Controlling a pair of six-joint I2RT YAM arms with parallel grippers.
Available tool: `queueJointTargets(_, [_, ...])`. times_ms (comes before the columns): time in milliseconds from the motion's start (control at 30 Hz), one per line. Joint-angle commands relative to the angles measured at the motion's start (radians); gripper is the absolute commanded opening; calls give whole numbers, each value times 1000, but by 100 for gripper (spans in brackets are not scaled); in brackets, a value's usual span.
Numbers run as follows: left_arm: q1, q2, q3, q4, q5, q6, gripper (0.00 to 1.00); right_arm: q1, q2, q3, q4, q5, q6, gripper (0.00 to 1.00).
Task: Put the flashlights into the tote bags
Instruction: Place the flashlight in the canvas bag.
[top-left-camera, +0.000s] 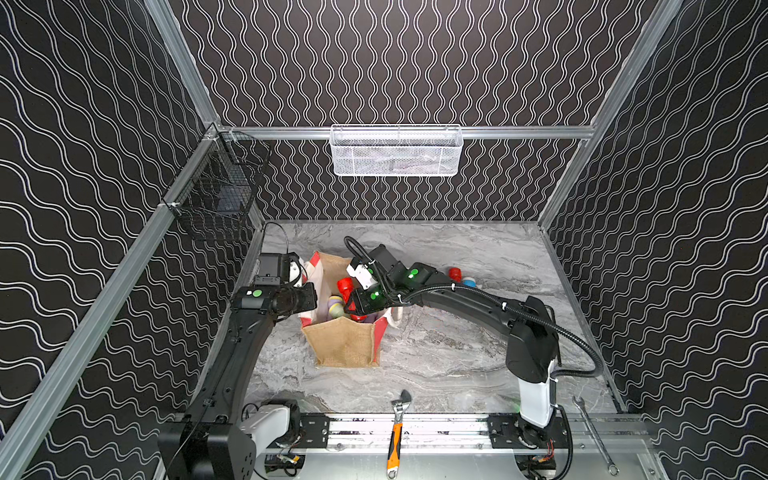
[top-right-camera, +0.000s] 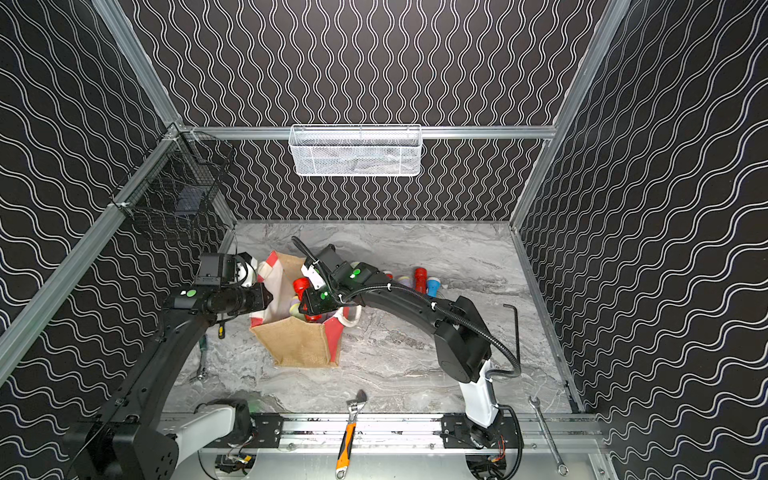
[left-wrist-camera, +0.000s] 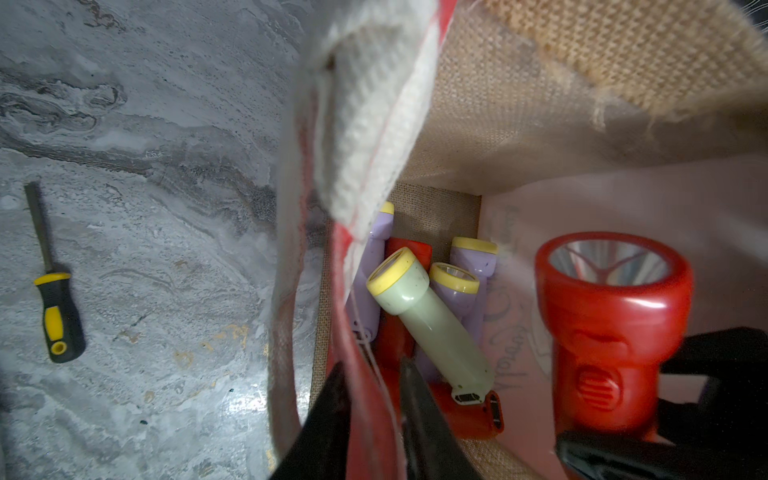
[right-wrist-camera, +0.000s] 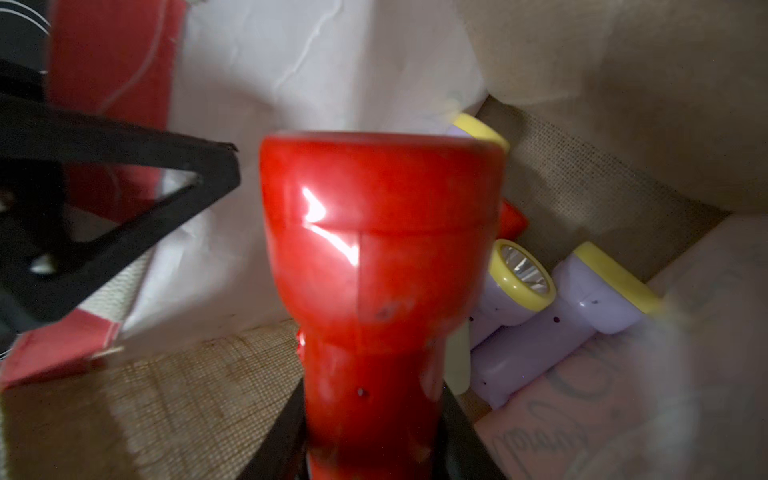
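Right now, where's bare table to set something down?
Free: table between bag and orange wrench; far strip along the back wall. Crowded: bag mouth, left fingers on its side, right fingers holding a red flashlight inside; flashlights lie beside the bag.

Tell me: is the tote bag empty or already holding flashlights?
Not empty: inside the tote bag lie a pale green flashlight and lilac flashlights.
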Motion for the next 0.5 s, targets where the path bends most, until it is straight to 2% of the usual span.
queueJointTargets(0, [3,0,-2,36,16,1,26,3,34,4,36,-44,36,31])
queueJointTargets(467, [3,-5,-13,40,26,2,26,9,141,29,65,-117,92,33])
